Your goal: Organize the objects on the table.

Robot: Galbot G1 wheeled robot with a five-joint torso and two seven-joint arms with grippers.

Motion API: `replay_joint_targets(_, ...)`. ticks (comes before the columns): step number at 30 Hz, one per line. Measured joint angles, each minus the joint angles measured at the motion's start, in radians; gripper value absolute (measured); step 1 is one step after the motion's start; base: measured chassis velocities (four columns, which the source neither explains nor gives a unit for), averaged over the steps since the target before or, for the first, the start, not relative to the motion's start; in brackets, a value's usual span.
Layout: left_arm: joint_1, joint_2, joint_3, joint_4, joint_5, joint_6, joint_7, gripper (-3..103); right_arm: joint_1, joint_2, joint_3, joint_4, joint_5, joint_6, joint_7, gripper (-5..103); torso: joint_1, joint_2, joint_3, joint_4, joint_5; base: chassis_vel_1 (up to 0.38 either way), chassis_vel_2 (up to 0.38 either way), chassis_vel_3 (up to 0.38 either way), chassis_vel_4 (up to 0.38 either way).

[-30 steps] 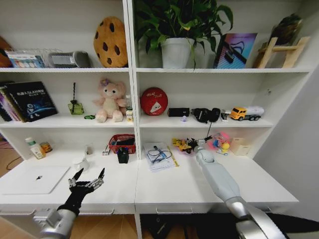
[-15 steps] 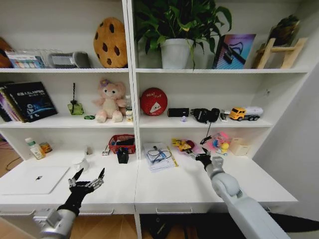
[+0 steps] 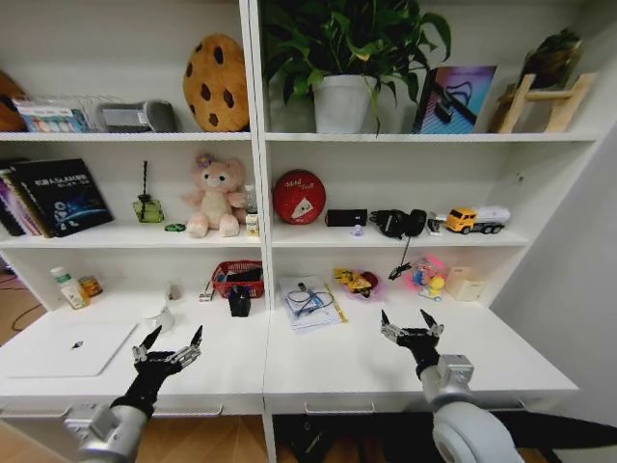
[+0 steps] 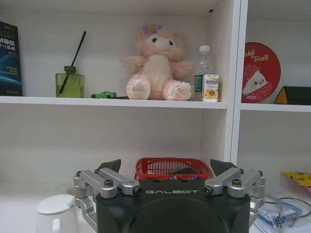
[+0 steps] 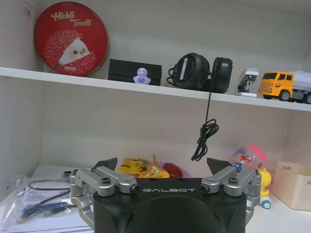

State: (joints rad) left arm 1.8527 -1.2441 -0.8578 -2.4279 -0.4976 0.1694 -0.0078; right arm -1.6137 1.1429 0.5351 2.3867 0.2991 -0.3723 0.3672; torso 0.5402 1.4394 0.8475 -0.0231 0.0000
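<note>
The white table (image 3: 337, 371) carries a silver laptop (image 3: 66, 347) at its left end, with a white cup (image 3: 159, 316) and a small green-labelled bottle (image 3: 66, 287) behind it. My left gripper (image 3: 174, 336) hovers open over the front edge just right of the laptop, holding nothing. In the left wrist view that left gripper (image 4: 166, 166) faces the red basket, with the pink plush bear on the shelf above. My right gripper (image 3: 406, 320) is open and empty over the right half, and the right wrist view shows the right gripper (image 5: 163, 164) facing a yellow toy (image 5: 141, 167).
At the back of the desk stand a red basket (image 3: 237, 278), a black item (image 3: 238, 302), papers with cables (image 3: 310, 301), a colourful toy (image 3: 426, 275) and a beige box (image 3: 465, 284). Shelves above hold a pink plush bear (image 3: 218, 197), a red tin (image 3: 298, 196) and headphones (image 3: 397, 223).
My right arm has pulled back from the toys at the rear of the desk toward the front edge, its gripper open. The left arm has stayed put.
</note>
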Motion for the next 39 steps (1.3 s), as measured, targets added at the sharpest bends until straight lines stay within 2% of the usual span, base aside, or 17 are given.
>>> replay_joint_targets(5, 0.0, 0.0, 0.0, 0.0, 0.0, 0.0, 0.0, 100, -0.01, 0.003, -0.013, 0.012, -0.027, 0.0, -0.016, 100, 0.0, 0.0, 0.0, -0.0001, -0.0007, 0.185, 0.201, -0.206, -0.188)
replay_joint_targets(6, 0.0, 0.0, 0.0, 0.0, 0.0, 0.0, 0.0, 100, -0.011, 0.003, -0.019, 0.015, -0.035, -0.001, -0.022, 100, 0.0, 0.0, 0.0, 0.0003, 0.0005, 0.242, 0.268, -0.226, -0.231)
replay_joint_targets(9, 0.0, 0.0, 0.0, 0.0, 0.0, 0.0, 0.0, 100, -0.013, 0.006, -0.027, 0.017, -0.05, -0.002, -0.032, 100, 0.0, 0.0, 0.0, 0.0001, -0.0008, 0.237, 0.262, -0.222, -0.234)
replay_joint_targets(11, 0.0, 0.0, 0.0, 0.0, 0.0, 0.0, 0.0, 100, -0.015, 0.007, -0.029, 0.016, -0.059, -0.001, -0.041, 100, 0.0, 0.0, 0.0, -0.0003, 0.0005, 0.266, 0.272, -0.261, -0.264)
replay_joint_targets(13, 0.0, 0.0, 0.0, 0.0, 0.0, 0.0, 0.0, 100, -0.017, 0.007, -0.03, 0.013, -0.07, 0.002, -0.052, 100, 0.0, 0.0, 0.0, -0.0002, -0.0011, 0.278, 0.28, -0.293, -0.282)
replay_joint_targets(14, 0.0, 0.0, 0.0, 0.0, 0.0, 0.0, 0.0, 100, -0.016, 0.007, -0.032, 0.011, -0.072, 0.003, -0.055, 100, 0.0, 0.0, 0.0, 0.0001, 0.0005, 0.29, 0.336, -0.314, -0.286)
replay_joint_targets(26, 0.0, 0.0, 0.0, 0.0, 0.0, 0.0, -0.001, 100, 0.004, 0.004, -0.047, -0.008, -0.076, 0.009, -0.064, 100, 0.0, 0.0, 0.0, 0.0, -0.0006, 0.341, 0.358, -0.349, -0.34)
replay_joint_targets(30, 0.0, 0.0, 0.0, 0.0, 0.0, 0.0, 0.0, 100, 0.007, 0.003, -0.05, -0.015, -0.075, 0.009, -0.066, 100, 0.0, 0.0, 0.0, -0.0002, 0.0005, 0.356, 0.367, -0.364, -0.354)
replay_joint_targets(33, 0.0, 0.0, 0.0, 0.0, 0.0, 0.0, -0.001, 100, 0.008, 0.004, -0.057, -0.02, -0.069, 0.019, -0.068, 100, 0.0, 0.0, 0.0, 0.0, -0.001, 0.334, 0.331, -0.335, -0.345)
replay_joint_targets(35, 0.0, 0.0, 0.0, 0.0, 0.0, 0.0, 0.0, 100, 0.012, 0.006, -0.062, -0.032, -0.056, 0.043, -0.068, 100, 0.0, 0.0, 0.0, -0.0003, 0.0013, 0.333, 0.342, -0.345, -0.343)
replay_joint_targets(36, 0.0, 0.0, 0.0, 0.0, 0.0, 0.0, -0.001, 100, 0.014, 0.006, -0.062, -0.035, -0.051, 0.047, -0.068, 100, 0.0, 0.0, 0.0, 0.0, -0.0004, 0.32, 0.317, -0.265, -0.282)
replay_joint_targets(39, 0.0, 0.0, 0.0, 0.0, 0.0, 0.0, -0.002, 100, 0.017, 0.005, -0.062, -0.04, -0.036, 0.053, -0.064, 100, 0.0, 0.0, 0.0, -0.0001, -0.0013, 0.269, 0.275, -0.21, -0.264)
